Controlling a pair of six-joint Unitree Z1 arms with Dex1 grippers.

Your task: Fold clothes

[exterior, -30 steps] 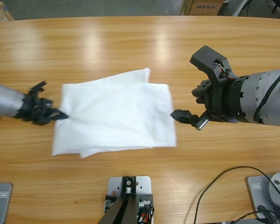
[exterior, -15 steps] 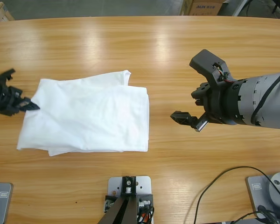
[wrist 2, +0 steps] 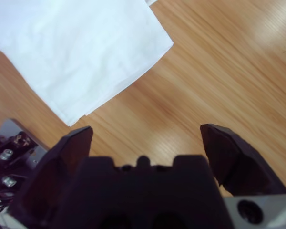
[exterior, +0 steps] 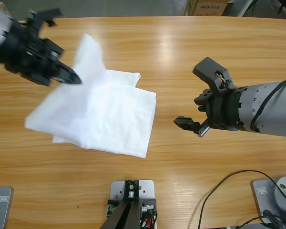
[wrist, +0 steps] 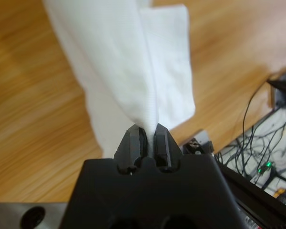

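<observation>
A white T-shirt (exterior: 105,114), partly folded into a rough rectangle, lies on the left half of a long wooden table (exterior: 190,57). The left gripper (exterior: 66,76) has lifted since a second ago: then it sat low at the shirt's left edge and dragged the cloth leftward across the wood; now it is raised near the table's far left, and one edge of the shirt rises with it in a peak while the rest trails on the table. The left wrist view shows its two black jaws pinched tight on a fold of white cloth, which hangs away from them in a long drape.

The right gripper (exterior: 193,126) hovers over bare wood just right of the shirt, apart from it, its jaws spread wide and holding nothing (it has barely moved in the last second).

Judging by this, the left arm is carrying one side up and over to make the next fold; the shirt is only partway folded, and its edges are not yet lined up.

The table is glossy, warm-toned wood. Beyond its far edge are a grey floor and a cardboard box (exterior: 207,6). A black cable (exterior: 219,186) loops on the near right.
</observation>
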